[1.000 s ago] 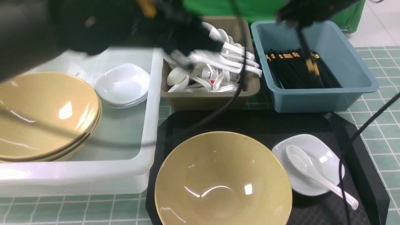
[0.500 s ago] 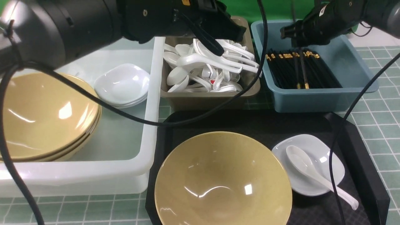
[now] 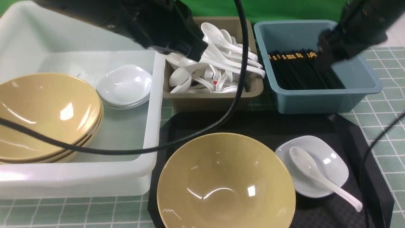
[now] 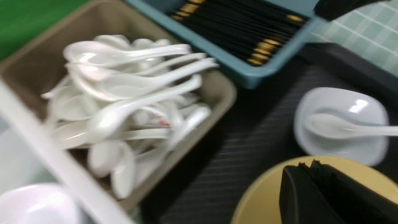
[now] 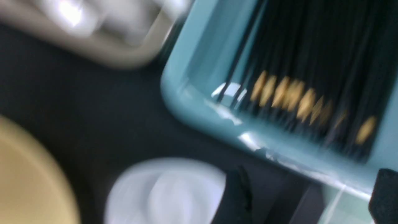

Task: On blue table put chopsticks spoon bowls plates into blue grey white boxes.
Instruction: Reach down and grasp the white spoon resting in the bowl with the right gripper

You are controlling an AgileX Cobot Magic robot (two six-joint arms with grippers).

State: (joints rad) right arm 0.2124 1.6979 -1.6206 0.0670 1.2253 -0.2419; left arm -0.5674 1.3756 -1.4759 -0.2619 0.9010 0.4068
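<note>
big black tray (image 3: 272, 123), flat, with sloping sides and criss-cross lines inside | bright green sheet (image 3: 265, 9), up at the back | small white patch (image 3: 393, 38), far back on the right, too little showing to name

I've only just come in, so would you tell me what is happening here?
A two-armed robot is sorting tableware into boxes. Its right tool is open over the blue box, where the chopsticks lie; the left tool is shut, holding nothing. A bowl, plate and spoon remain on the tray.
</note>
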